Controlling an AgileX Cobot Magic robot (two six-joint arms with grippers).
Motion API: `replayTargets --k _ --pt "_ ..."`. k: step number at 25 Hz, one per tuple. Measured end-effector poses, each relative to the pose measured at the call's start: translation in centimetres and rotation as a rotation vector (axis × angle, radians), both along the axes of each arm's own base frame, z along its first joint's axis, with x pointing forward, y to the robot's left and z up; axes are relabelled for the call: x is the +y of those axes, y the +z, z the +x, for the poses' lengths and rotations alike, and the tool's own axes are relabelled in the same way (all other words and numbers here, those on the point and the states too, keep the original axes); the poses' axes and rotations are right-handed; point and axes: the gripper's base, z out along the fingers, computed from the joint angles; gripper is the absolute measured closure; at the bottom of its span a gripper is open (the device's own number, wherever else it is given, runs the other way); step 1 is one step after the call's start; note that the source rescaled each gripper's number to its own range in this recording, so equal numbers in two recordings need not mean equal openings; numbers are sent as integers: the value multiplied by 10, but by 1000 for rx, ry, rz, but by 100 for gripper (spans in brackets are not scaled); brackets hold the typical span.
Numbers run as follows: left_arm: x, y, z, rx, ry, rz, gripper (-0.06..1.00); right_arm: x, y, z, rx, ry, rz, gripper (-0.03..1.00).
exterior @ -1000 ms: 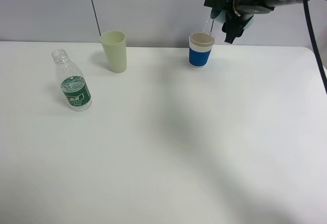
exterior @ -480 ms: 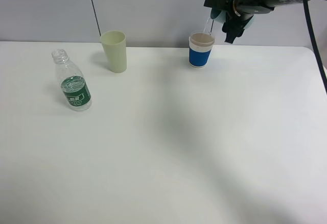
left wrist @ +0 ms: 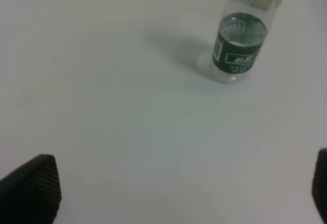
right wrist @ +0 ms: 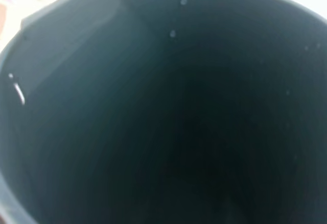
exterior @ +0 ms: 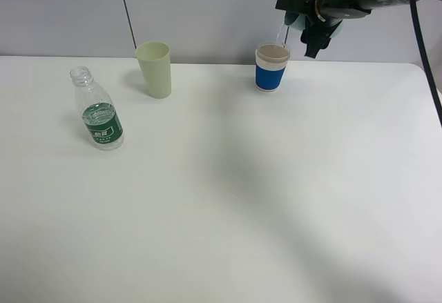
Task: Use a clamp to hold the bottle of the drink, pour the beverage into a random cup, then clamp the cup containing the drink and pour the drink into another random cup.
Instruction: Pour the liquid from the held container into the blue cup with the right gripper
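Observation:
At the back right, my right gripper (exterior: 312,24) is shut on a teal cup (exterior: 294,20). It holds the cup tipped over the blue cup (exterior: 271,67), which has a white rim, and a thin stream falls into it. The right wrist view is filled by the teal cup's dark inside (right wrist: 168,112), with a few droplets on the wall. The clear bottle (exterior: 97,113) with a green label stands uncapped at the left and also shows as the bottle (left wrist: 240,45) in the left wrist view. My left gripper (left wrist: 176,193) is open well short of the bottle, with nothing between its fingertips (left wrist: 33,183).
A pale green cup (exterior: 155,68) stands upright at the back left, beyond the bottle. The white table (exterior: 228,199) reaches a grey wall behind. The right arm's black cable (exterior: 425,47) hangs along the right side.

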Motion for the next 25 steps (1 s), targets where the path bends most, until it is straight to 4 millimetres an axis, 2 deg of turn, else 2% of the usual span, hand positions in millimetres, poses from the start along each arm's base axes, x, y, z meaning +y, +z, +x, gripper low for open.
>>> replayTargets --k 25 --pt "0 0 0 0 0 0 -5 1 2 2 -20 47 -48 97"
